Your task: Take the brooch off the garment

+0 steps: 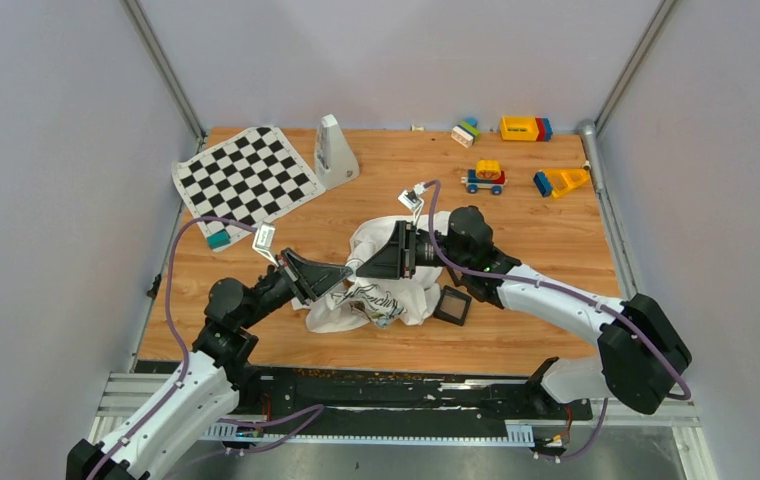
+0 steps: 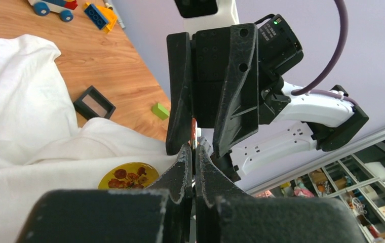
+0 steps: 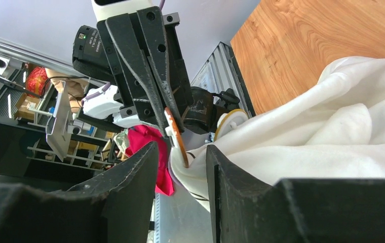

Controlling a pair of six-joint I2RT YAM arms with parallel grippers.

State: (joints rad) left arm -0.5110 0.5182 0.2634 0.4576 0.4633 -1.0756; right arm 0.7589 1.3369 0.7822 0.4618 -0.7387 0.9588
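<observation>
The white garment (image 1: 396, 290) lies bunched at the table's middle. My left gripper (image 1: 344, 271) is shut on a thin orange-rimmed brooch (image 3: 177, 137), seen edge-on and still joined to a fold of the cloth. In the left wrist view the shut fingertips (image 2: 186, 152) pinch the brooch's edge (image 2: 194, 132). My right gripper (image 1: 364, 266) is open and faces the left one, its fingers (image 3: 140, 162) on either side of the brooch and the cloth fold. A second round yellow brooch with red flowers (image 2: 128, 177) lies on the garment beside my left fingers.
A black square frame (image 1: 452, 305) lies right of the garment, with a green block (image 2: 160, 110) near it. A checkerboard (image 1: 246, 175) and a white wedge-shaped stand (image 1: 334, 150) are at the back left. Toy vehicles (image 1: 483, 177) and blocks (image 1: 525, 127) are at the back right.
</observation>
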